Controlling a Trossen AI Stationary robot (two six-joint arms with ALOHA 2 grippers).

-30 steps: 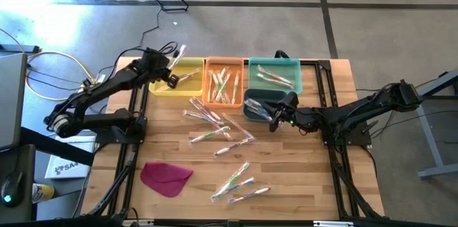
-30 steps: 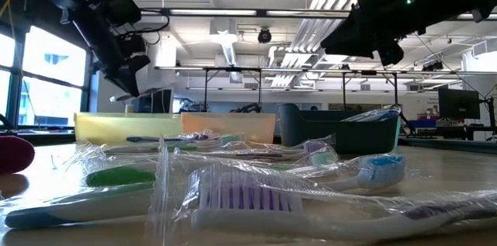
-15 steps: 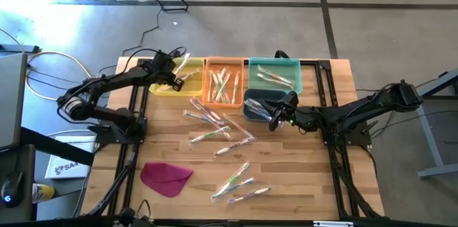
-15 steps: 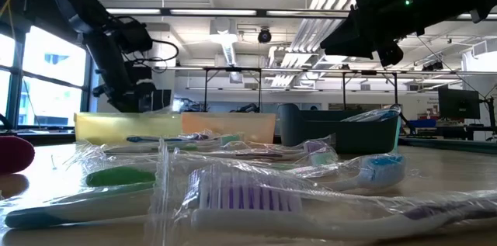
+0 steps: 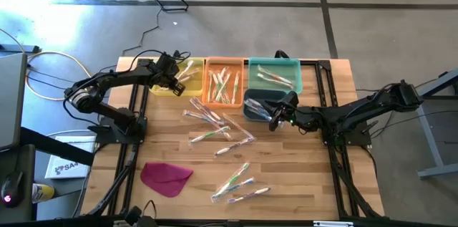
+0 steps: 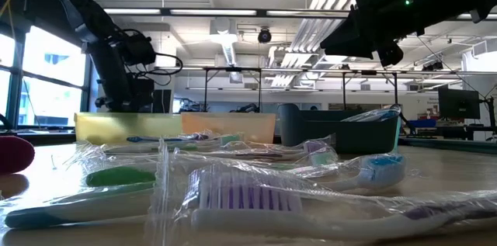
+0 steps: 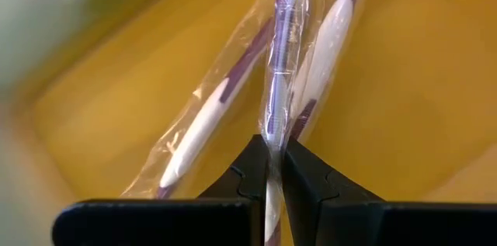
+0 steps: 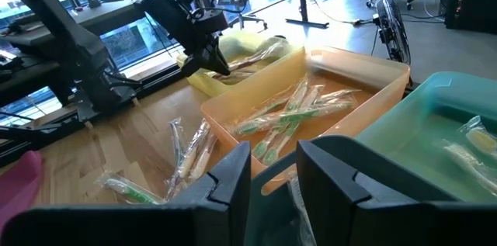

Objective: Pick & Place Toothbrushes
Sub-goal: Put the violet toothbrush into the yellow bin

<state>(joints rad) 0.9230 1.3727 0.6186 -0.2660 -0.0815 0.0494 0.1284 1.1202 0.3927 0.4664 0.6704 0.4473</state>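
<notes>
Roughly halfway, I'd judge: the four bins at the back of the worktop (image 5: pixel 286 184) already hold wrapped toothbrushes, yet plenty lie loose on the wood. The left gripper (image 5: pixel 174 76) is down in the yellow bin (image 5: pixel 193 66), its fingers (image 7: pixel 252 164) pinched narrow on the clear wrapper of a purple-and-white toothbrush (image 7: pixel 281 52), with another of the same colours (image 7: pixel 210 110) lying just beside it on the bin floor. The right gripper (image 5: pixel 275 119) hangs over the dark bin (image 5: pixel 252 98), fingers (image 8: pixel 233 176) partly apart; whether they hold anything I cannot tell.

Counting from above: four bins, and a magenta cloth (image 5: pixel 166 177) at the front left. The orange bin (image 5: pixel 224 84) holds perhaps five or six brushes, the teal bin (image 5: pixel 275 76) two or three. Loose ones: a middle cluster (image 5: pixel 215 127) of about seven, and a near group (image 5: pixel 240 182) of about four; the glossy wrappers overlap, so those tallies are approximate
</notes>
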